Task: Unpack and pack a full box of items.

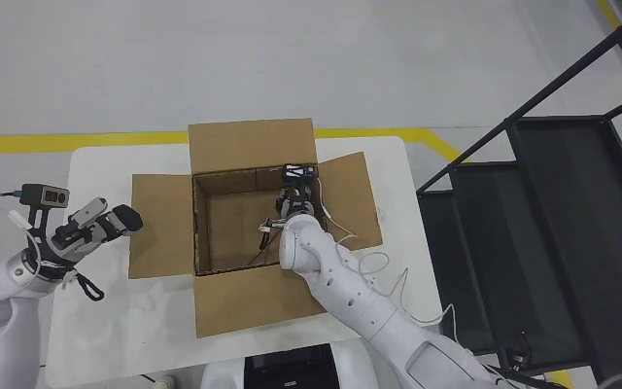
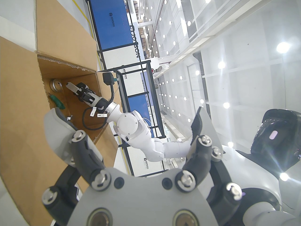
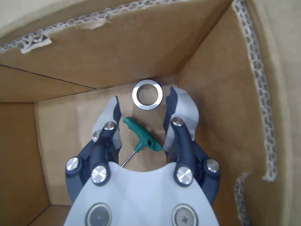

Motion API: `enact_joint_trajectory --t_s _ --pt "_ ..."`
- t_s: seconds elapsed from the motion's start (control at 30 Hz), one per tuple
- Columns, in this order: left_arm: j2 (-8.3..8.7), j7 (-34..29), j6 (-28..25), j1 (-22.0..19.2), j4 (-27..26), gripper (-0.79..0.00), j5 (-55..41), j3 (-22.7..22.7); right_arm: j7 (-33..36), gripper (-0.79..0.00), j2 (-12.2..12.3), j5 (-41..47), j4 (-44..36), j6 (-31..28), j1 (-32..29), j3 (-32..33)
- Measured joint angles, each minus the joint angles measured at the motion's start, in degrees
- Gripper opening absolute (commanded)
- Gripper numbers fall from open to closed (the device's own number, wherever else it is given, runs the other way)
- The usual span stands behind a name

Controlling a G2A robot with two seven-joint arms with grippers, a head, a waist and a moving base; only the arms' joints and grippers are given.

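Floor: smooth grey floor [image 1: 292, 58] crossed by a yellow line [image 1: 87, 142], with black metal steps [image 1: 544, 214] to the right.
Bench: a white, rounded-corner bench [image 1: 107, 321] carries the box.
Box: the brown corrugated cardboard box [image 1: 160, 224] stands open at the bench's middle. All four flaps are folded flat outward, and the cut edges are ragged and show the fluting.
Ring: a flat, bright steel ring [image 3: 160, 95] lies on the box floor close to the far right corner, its hole facing up.
Hex key: a T-shaped hex key [image 3: 143, 137] with a green plastic grip lies flat just beside the ring and apart from it. The grip's long side faces the ring. A thin steel shaft leaves the grip's middle at a right angle and points away from the ring.
Right claw: the right claw [image 3: 144, 92] is reached down inside the box with its grey curved fingers [image 3: 183, 104] spread wide, grasping nothing. It sits above the hex key, whose grip shows between the fingers.
Left claw: the left claw [image 1: 112, 216] hangs over the bench's left side, well apart from the box wall. It is released and empty.
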Motion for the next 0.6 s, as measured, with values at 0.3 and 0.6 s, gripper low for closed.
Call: enact_joint_trajectory --t_s 0.3,0.6 --pt "0.00 0.00 0.00 0.00 0.00 0.000 0.00 0.00 -2.64 -0.588 -2.90 1.70 6.51 6.89 3.02 -3.00" --pt "0.00 0.00 0.00 0.00 0.00 0.000 0.00 0.00 -4.51 -0.591 -5.29 7.06 13.49 8.05 6.73 -2.10"
